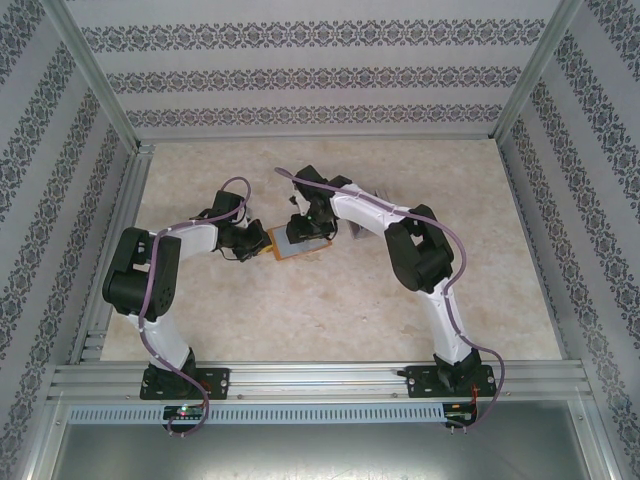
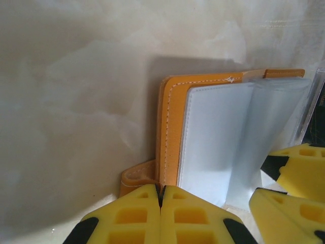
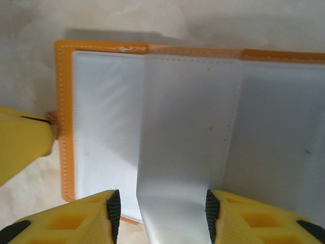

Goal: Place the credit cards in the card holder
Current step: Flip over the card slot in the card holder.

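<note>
The card holder (image 3: 67,127) is orange-tan with pale stitching, its sleeves (image 3: 101,127) cloudy grey-blue. The jaws are yellow tipped black. The tabletop (image 1: 330,310) is cream-marbled, the walls (image 1: 300,80) white with grey floral stripes.

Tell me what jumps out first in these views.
The orange-tan card holder lies open on the table, pale sleeves showing. The left gripper is shut on its left edge; the right gripper straddles a pale strip, sleeve or card I cannot tell.

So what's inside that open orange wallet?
Clear plastic sleeves line the card holder. One pale sheet sits edge to edge between the right end effector's fingers; card or sleeve leaf, I cannot tell. Anything under it is covered.
</note>
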Motion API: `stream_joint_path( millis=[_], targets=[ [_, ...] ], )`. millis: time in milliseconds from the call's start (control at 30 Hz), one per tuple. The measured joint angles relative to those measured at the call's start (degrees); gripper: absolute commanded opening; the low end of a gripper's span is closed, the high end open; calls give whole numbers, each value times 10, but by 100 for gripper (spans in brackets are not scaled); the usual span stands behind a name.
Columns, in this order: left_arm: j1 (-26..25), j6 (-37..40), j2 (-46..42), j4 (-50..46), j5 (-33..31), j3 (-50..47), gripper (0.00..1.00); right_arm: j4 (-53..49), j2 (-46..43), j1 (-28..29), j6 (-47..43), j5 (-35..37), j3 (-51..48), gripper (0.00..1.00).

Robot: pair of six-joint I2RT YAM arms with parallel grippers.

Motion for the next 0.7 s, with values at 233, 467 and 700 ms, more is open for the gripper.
stream_joint_path(
  millis=[233, 467, 700],
  targets=[
    [0, 0, 1, 5, 0, 0, 0, 28, 10, 0, 17, -85, 4, 51],
    [0, 0, 1, 6, 0, 0, 0, 59, -11, 10, 30, -160, 3, 51],
    [0, 0, 2, 7, 0, 0, 0, 69, -120, -3, 30, -127, -46, 51]
  ],
)
